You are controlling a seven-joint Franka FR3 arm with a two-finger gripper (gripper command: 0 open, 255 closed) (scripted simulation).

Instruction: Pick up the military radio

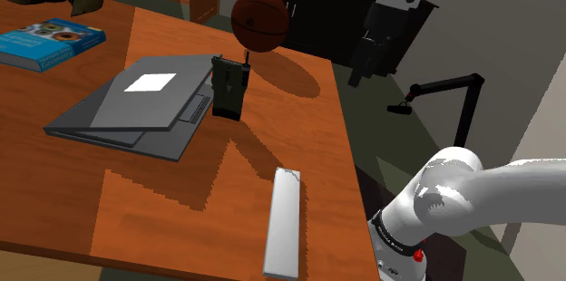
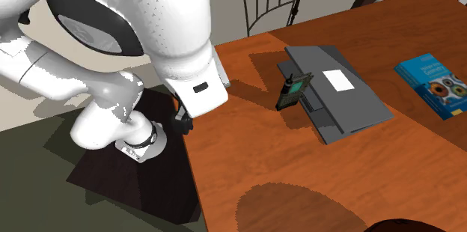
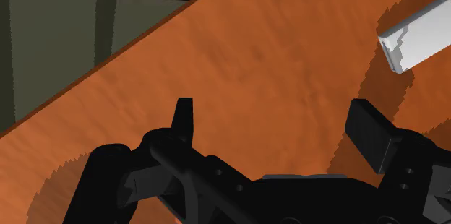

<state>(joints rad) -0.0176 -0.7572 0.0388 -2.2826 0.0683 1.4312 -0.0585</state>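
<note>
1 mil. radio (image 1: 228, 89) upright nr laptop (image 1: 136, 107) | jaws spread, empty, above tbl (image 3: 238, 49)

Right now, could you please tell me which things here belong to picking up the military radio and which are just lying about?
For the job: military radio, standing upright on the table; gripper, open.
Just lying about: grey laptop, basketball, blue book, white bar.

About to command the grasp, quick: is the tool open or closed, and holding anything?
Tool: open, holding nothing; the military radio stands untouched on the table.
</note>
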